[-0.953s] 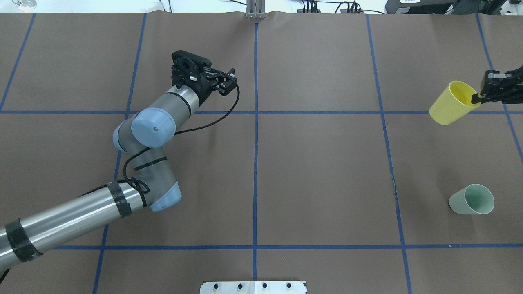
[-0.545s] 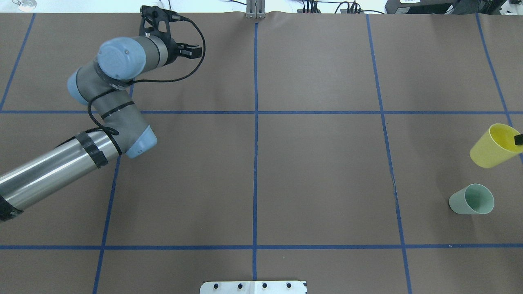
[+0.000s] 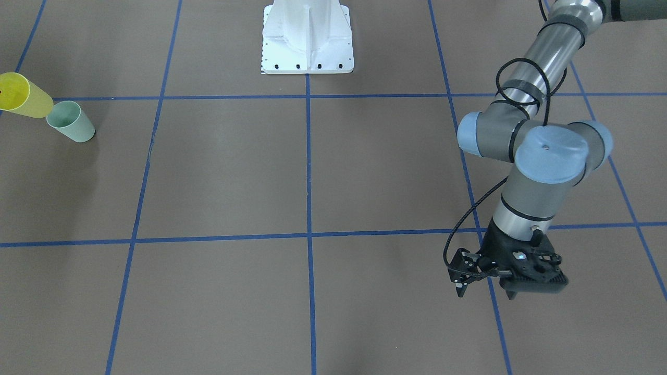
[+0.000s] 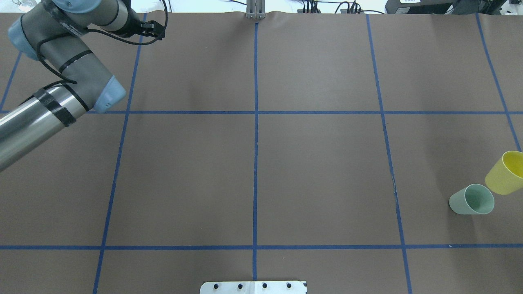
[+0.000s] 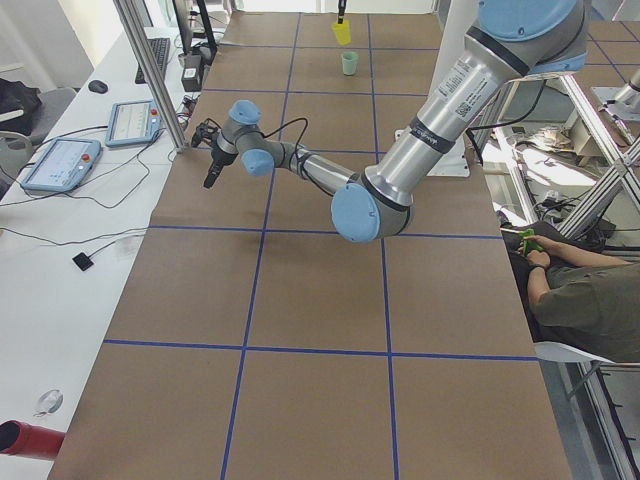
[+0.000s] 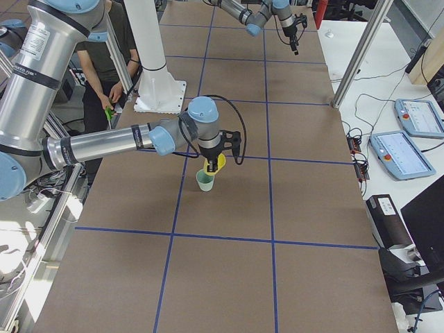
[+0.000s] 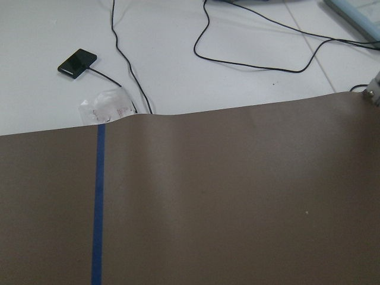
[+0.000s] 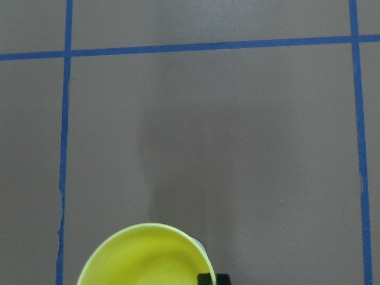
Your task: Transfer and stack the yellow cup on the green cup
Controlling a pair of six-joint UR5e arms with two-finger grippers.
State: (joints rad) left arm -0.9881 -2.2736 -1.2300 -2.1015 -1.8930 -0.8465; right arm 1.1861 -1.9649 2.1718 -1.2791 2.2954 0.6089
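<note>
Finding: your yellow cup (image 4: 506, 179) hangs tilted in the right claw (image 6: 212, 166), clear of the worktop (image 4: 318, 163) and just beside the green cup (image 4: 472, 199). The green cup stands upright, mouth up, near the worktop's right edge. Whether the two rims touch cannot be told. The right claw is clenched on the yellow cup's rim, with one finger (image 8: 206, 278) inside the mouth. The left claw (image 3: 460, 278) carries nothing and sits well apart at the far-left corner. It is spread wide open.

Handling, as judged: both cups look light, thin-walled and smooth. A rim pinch lets the cup swing, so level it before you lower. The taper should guide it in once centred, but an off-centre push would likely topple the green cup.

Surface: flat brown covering with blue tape lines (image 4: 255, 163).

Room: cables (image 7: 249, 53) and control tablets (image 6: 418, 116) lie beyond the far edge. A person (image 5: 570, 290) sits close behind the robot.
</note>
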